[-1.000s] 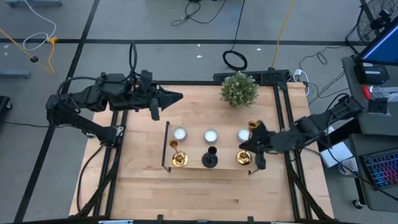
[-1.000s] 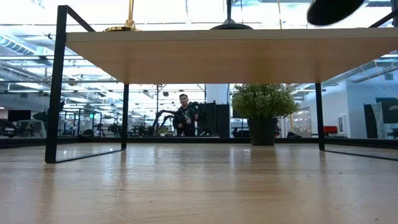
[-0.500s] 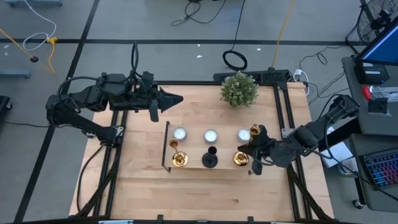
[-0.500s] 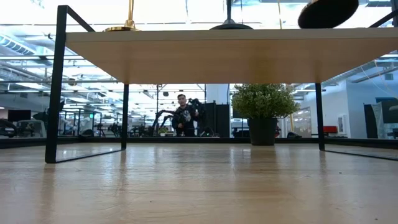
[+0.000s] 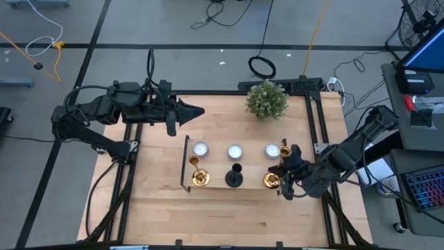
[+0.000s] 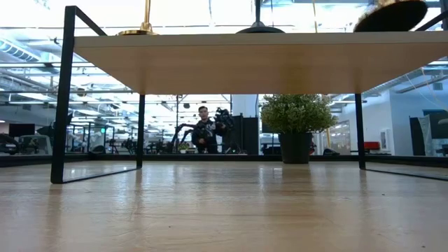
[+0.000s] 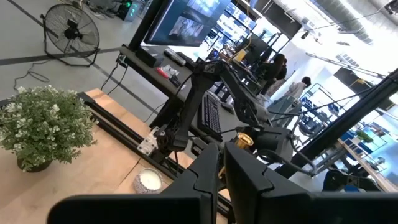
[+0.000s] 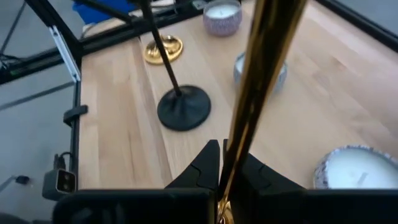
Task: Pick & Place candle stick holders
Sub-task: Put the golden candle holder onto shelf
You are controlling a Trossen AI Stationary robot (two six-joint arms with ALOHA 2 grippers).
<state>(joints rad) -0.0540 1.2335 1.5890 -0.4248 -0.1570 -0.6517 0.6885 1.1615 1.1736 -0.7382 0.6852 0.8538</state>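
A gold candlestick (image 5: 199, 178) and a black one (image 5: 234, 178) stand on their round bases on the near part of the long wooden stand (image 5: 215, 165). My right gripper (image 5: 286, 169) is shut on a second gold candlestick (image 5: 283, 158) at the stand's right end. Its cup top (image 5: 284, 149) is toward the far side and its round base (image 5: 272, 181) toward the near side. The base shows dark and tilted in the low view (image 6: 390, 14). My left gripper (image 5: 196, 110) is shut and empty, above the table's far left. My right gripper pinches the gold candlestick's slim stem (image 8: 239, 134) between its two fingers, which lie across the stem and come in from the table's right. The candlestick is tilted. Its base (image 6: 390, 14) sits just at the stand's top; whether it touches there I cannot tell.
Three small white candles (image 5: 200, 149) (image 5: 234, 151) (image 5: 271, 150) sit in a row on the stand's far part. A potted plant (image 5: 266, 100) stands at the table's far edge. Bare wood lies near the front edge. A person shows far behind in the low view (image 6: 205, 129).
My right gripper has drawn a little toward the table's near edge with the gold candlestick. The candlestick's base has shifted and tipped above the stand's right end.
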